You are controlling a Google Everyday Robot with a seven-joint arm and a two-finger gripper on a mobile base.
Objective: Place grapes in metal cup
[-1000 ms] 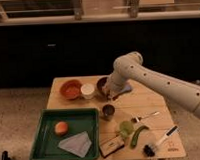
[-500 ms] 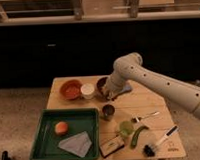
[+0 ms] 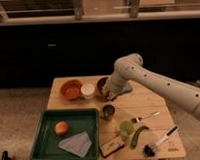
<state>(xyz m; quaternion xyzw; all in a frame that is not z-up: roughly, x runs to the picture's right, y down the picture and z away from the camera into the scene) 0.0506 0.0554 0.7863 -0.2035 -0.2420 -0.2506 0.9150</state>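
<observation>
I see the white arm (image 3: 159,84) with small dark dots along it, its gripper (image 3: 109,93) a darker grey, low at the far middle of my pale wooden table (image 3: 144,105). At ten o'clock on it sits an orange-red bowl (image 3: 71,89), a white cup (image 3: 87,90) beside it. The metal cup (image 3: 109,111) reads dull grey with a dark inside. At eight o'clock, a deep green tray (image 3: 43,139) holds an orange fruit (image 3: 61,127) and a grey cloth (image 3: 76,144). At five o'clock lies a black-bristled brush (image 3: 155,145) with a white handle.
</observation>
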